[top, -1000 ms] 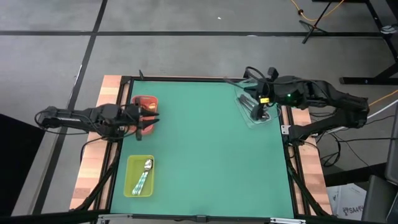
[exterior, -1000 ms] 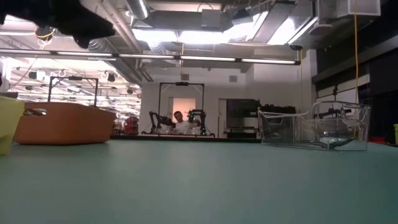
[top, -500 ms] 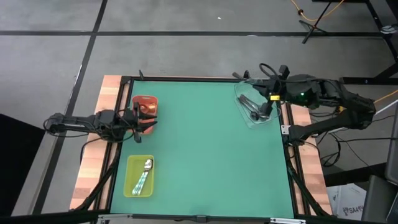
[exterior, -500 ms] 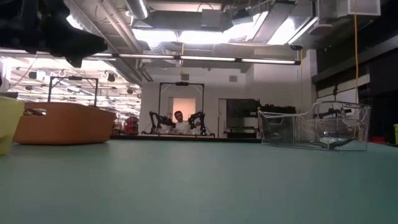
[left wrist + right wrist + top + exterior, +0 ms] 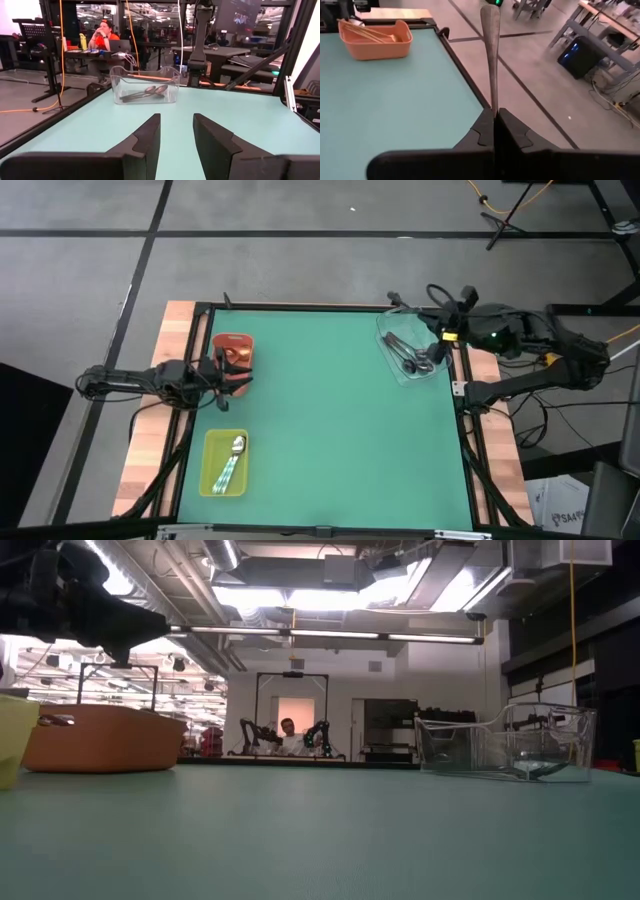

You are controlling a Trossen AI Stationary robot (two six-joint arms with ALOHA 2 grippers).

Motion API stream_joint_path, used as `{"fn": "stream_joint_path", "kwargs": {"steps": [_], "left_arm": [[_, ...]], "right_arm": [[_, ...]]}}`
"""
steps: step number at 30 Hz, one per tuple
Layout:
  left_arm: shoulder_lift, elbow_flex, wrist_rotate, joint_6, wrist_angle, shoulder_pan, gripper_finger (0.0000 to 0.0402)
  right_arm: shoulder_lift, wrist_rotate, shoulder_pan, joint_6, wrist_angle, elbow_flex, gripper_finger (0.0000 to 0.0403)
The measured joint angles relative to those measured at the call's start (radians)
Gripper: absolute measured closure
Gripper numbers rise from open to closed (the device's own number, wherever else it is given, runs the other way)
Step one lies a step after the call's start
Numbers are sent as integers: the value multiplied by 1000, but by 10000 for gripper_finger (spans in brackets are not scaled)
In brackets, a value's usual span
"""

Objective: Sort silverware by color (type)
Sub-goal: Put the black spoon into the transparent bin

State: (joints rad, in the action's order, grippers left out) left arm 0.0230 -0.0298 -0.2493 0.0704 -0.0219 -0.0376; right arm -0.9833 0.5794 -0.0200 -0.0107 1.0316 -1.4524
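Right gripper (image 5: 496,117) clamped on dark spoon (image 5: 490,45) handle; left gripper (image 5: 175,131) parted, empty.
Spoon carried at two o'clock over clear tray (image 5: 415,345) for drop with matching spoons; left gripper waits at nine o'clock beside red tray (image 5: 233,346).

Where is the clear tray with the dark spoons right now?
From above, the clear tray sits at the table's far right corner, just beside the right tool, diagonally opposite the yellow-green tray.

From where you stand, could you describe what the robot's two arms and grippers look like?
Both arms are dark, jointed and slim, with black cables looping along them. The right arm shows a green light and a yellow mark near its wrist. The left gripper has two broad, black, wedge-shaped fingers.
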Motion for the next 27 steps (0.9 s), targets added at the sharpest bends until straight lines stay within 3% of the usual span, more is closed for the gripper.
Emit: {"fn": "stream_joint_path", "kwargs": {"steps": [15,27], "left_arm": [[1,23,0,-1,-32,0,292],[1,23,0,-1,-30,0,292]], "right_arm": [[121,66,0,-106,-40,186,402],[108,127,0,-180,-76,314,402]]}}
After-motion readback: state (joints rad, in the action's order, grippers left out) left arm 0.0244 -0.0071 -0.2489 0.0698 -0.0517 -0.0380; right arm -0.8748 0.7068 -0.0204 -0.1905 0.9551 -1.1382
